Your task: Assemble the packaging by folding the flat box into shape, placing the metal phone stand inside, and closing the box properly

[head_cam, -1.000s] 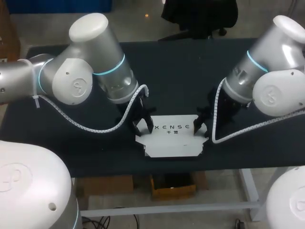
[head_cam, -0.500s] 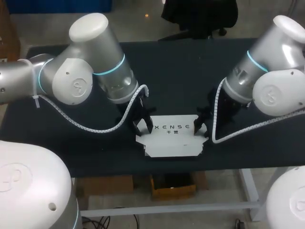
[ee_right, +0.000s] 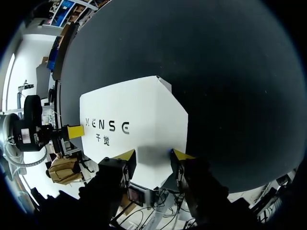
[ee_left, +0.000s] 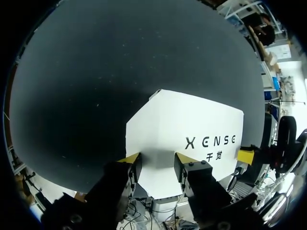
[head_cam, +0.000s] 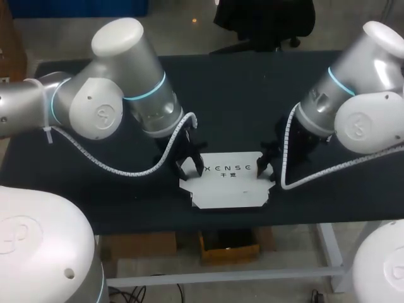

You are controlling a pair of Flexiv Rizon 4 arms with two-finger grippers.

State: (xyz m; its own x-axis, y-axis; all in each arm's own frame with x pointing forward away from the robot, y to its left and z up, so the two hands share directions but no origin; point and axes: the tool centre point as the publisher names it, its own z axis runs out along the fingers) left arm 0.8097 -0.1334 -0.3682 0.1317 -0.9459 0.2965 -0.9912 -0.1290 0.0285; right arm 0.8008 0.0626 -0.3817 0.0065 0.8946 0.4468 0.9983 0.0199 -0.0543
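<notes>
A white cardboard box with dark lettering lies flat near the table's front edge, small flaps sticking out at its ends. My left gripper stands at its left end, pointing down. In the left wrist view, its open yellow-tipped fingers straddle the near end of the box, one tip at the corner and the other over the white face. My right gripper stands at the opposite end. It too is open, and the edge of the box runs between its fingertips. Each wrist view shows the other arm's yellow tip across the box.
The box rests on a black table whose dark top stretches back and to both sides. The front edge runs just below the box. White spiral cables hang from both wrists close to the tabletop.
</notes>
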